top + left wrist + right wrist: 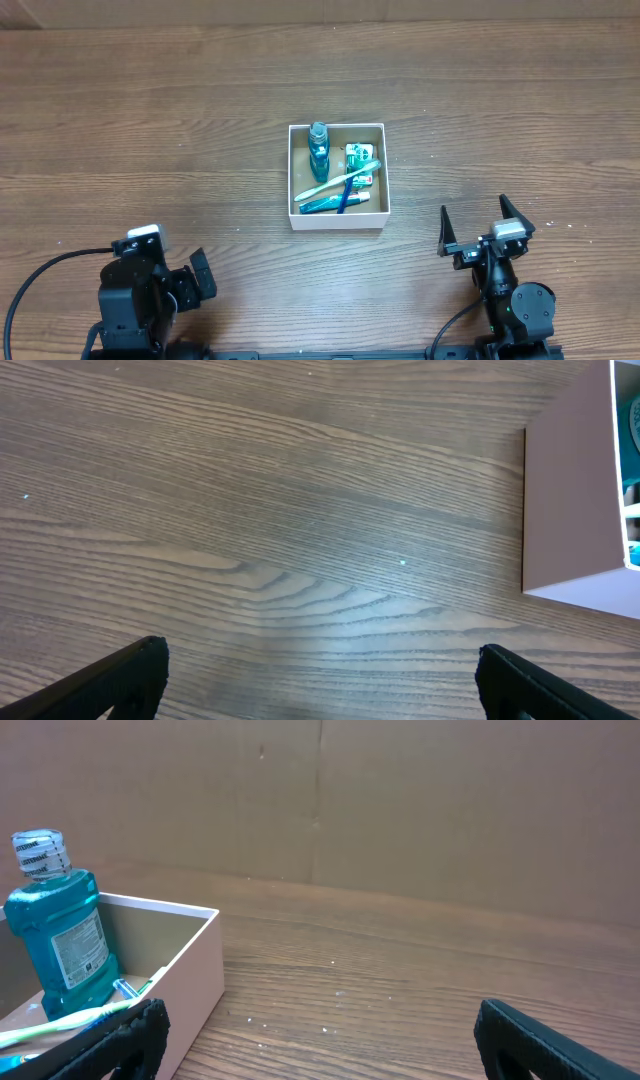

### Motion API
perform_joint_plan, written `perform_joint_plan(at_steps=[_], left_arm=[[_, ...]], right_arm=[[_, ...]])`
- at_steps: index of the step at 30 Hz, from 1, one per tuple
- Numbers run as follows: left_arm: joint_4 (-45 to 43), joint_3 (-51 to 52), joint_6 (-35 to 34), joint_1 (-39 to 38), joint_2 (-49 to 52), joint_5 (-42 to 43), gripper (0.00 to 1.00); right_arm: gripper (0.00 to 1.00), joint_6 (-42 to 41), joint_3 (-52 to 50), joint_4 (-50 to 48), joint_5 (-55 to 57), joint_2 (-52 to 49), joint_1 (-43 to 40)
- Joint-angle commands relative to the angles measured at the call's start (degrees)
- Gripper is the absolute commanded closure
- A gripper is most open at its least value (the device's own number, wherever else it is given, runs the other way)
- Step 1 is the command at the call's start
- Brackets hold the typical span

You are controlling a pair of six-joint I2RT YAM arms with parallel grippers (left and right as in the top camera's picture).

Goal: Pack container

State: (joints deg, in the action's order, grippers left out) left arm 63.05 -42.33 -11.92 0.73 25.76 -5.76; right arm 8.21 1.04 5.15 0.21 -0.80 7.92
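Spreading wide, the left gripper is hovering well above bare table with nothing between its fingers. One white outer wall of the container is showing at the right edge of the left wrist view, well apart from the fingertips. The right gripper is likewise standing open and holding nothing, with the container off to its left.

Seen from overhead, both arms are sitting at the near edge of the table, and the container is resting between them and farther out, slightly nearer the right arm. Inside it a blue mouthwash bottle is rising above the rim at the left side, though I cannot tell whether it is standing or leaning. A white-and-green toothbrush is lying slantwise across the middle, and other small teal items are lying around it.

Being thin cardboard, the box is probably handling as light and easily pushed, sliding on the wood and flexing at mid-wall. Taking hold by pinching one wall over the rim near a corner looks stiffest. The bottle is likely making the left side heavier, so a tilt could be shifting the contents.
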Motion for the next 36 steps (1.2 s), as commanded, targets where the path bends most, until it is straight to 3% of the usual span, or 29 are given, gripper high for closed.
perform_joint_plan(at_steps=[1,23,25,32,36], left_arm=[[-0.02,0.2,-0.76,-0.39,-0.33,0.22,0.0],[0.31,0.81,-0.74,0.04,-1.97,-0.59,0.0],[-3.26,2.62,-0.31,0.04,-4.39,-0.48,0.0],[-28.24,18.51,13.4,0.11,-14.8,4.33,0.0],[-44.78,27.52,13.73,0.9,-18.25,4.57,0.0]], right_arm=[[0.0,-0.28,-0.57,-0.37,-0.37,0.63,-0.17],[0.0,-0.28,-0.57,-0.37,-0.37,0.63,-0.17],[0.0,-0.28,-0.57,-0.37,-0.35,0.63,-0.17],[0.0,-0.28,-0.57,-0.37,-0.35,0.63,-0.17],[0.0,-0.28,-0.57,-0.37,-0.35,0.63,-0.17]])
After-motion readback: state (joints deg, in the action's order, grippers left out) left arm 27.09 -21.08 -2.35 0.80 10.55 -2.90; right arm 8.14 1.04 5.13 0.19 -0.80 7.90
